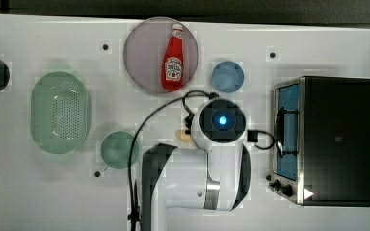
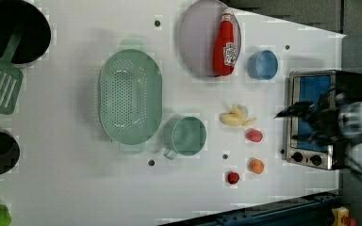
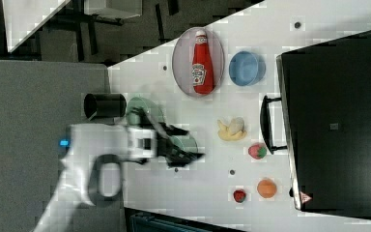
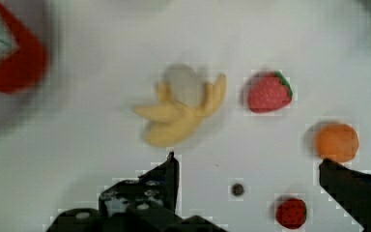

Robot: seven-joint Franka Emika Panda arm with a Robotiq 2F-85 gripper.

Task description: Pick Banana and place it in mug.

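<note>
Yellow Banana (image 2: 235,117) lies flat, long axis across left view.

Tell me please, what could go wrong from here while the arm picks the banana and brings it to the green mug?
1. The strawberry lies close beside the Banana, so the open gripper might bump or catch it.
2. The Banana looks peeled, with spread flaps; a finger could pinch just a flap and it may slip.
3. The mug stands right against the colander, so an imprecise drop could land there.

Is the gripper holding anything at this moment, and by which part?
Nothing is held. The gripper is open above the table, and the Banana lies free below it.
</note>
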